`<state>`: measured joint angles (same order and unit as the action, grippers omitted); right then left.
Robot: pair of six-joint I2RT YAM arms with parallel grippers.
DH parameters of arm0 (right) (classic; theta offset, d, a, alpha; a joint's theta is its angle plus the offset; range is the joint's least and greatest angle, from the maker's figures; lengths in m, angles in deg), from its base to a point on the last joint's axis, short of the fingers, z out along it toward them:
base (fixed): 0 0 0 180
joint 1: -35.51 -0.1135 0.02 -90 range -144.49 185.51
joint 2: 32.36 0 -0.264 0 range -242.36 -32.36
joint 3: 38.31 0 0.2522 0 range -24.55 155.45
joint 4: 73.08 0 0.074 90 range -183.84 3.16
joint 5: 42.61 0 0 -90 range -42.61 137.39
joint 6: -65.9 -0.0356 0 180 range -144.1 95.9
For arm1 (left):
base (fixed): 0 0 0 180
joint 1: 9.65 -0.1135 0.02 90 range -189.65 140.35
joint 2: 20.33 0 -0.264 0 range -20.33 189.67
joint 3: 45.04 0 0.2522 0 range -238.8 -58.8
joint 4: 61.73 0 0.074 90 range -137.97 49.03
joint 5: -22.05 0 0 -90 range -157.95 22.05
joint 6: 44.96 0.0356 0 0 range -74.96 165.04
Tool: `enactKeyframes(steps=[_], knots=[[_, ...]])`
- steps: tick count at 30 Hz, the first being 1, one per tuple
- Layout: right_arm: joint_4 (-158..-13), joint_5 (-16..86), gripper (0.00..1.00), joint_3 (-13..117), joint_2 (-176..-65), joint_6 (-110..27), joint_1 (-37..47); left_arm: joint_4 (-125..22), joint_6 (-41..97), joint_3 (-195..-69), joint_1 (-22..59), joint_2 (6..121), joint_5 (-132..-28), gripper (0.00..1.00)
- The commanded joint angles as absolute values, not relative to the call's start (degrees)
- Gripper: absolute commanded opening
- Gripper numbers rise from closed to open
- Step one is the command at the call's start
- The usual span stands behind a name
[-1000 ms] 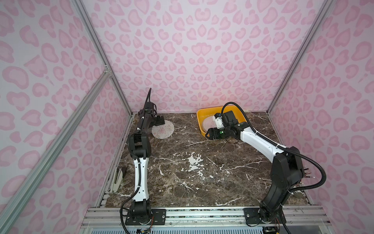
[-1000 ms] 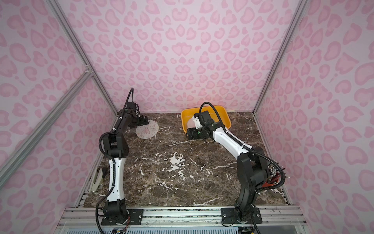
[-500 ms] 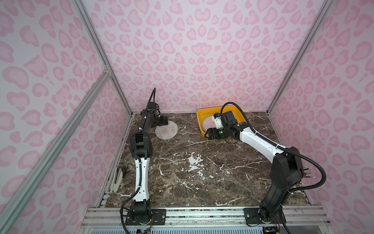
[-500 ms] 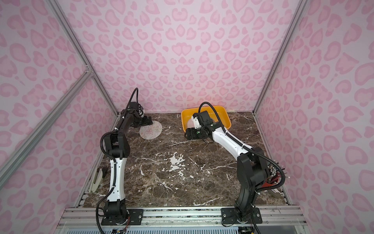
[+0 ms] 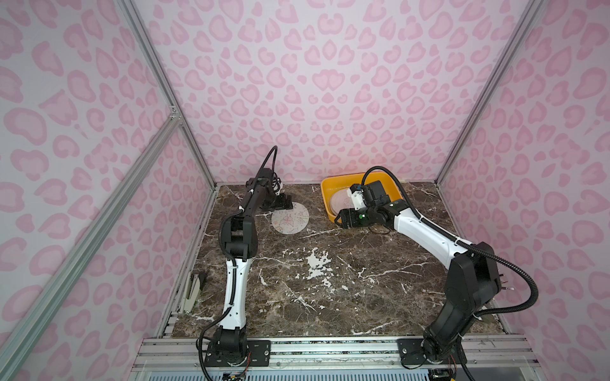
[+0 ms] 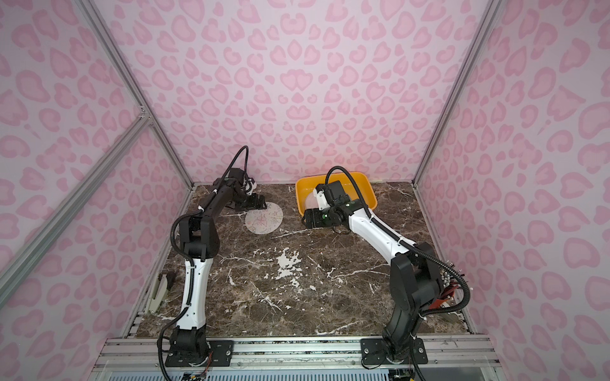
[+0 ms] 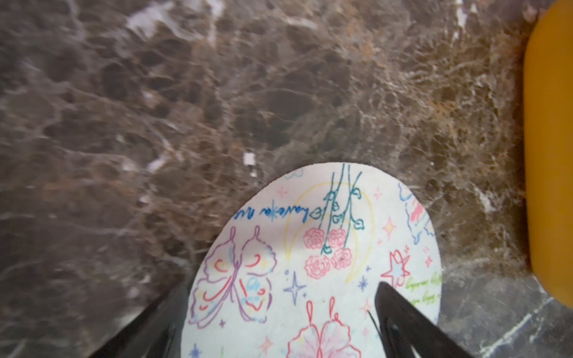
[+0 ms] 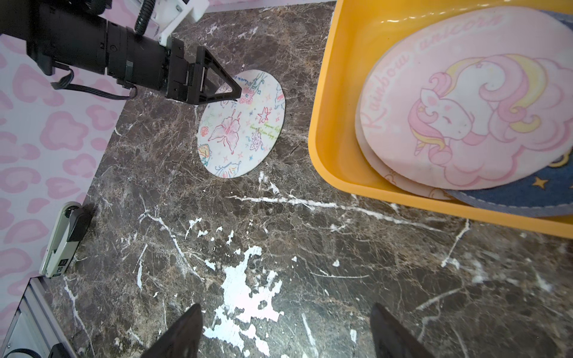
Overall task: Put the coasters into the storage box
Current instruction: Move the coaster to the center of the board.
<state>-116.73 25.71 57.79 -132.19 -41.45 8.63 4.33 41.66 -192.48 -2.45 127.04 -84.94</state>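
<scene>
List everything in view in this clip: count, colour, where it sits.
butterfly coaster: one, pale with coloured drawings, flat on the table, left of the storage box.
unicorn coaster: one, pink, topmost in the storage box.
pale coaster: one, cream, under the unicorn coaster.
blue coaster: one, dark blue with stars, lowest visible in the box.
storage box: one, yellow-orange, far side of the table.
stapler: one, grey and black, table's left edge.
table: one, dark brown marble.
left gripper: one, black, open, low over the butterfly coaster's edge.
right gripper: one, black, open, above bare table beside the storage box.
</scene>
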Motion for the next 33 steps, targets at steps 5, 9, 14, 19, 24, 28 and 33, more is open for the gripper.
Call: enactKeyframes(steps=[5,9,14,19,24,28,33], knots=[[-115.9,25.3,0.86,56.0,-131.2,-41.3,8.4,12.1,43.2,-186.1,1.6,125.2,-88.2,0.96],[-115.4,24.9,0.87,55.4,-131.1,-41.2,8.3,11.5,43.5,-180.6,3.4,122.5,-88.4,0.95],[-114.5,24.3,0.87,55.1,-132.4,-40.9,8.0,11.4,44.0,-174.4,5.5,118.7,-88.8,0.95],[-113.0,23.9,0.87,56.7,-136.9,-41.0,5.6,9.1,43.2,-168.5,5.5,113.9,-85.8,0.95],[-109.6,23.8,0.86,57.7,-141.4,-43.3,2.6,2.7,40.3,-167.8,2.9,110.6,-86.1,0.96],[-106.3,24.0,0.86,57.1,-143.7,-45.8,1.2,-1.5,40.2,-171.4,2.8,111.5,-85.9,0.98],[-105.3,24.5,0.86,56.2,-143.9,-46.9,0.5,-1.4,40.4,-178.6,3.1,117.1,-87.9,0.99]])
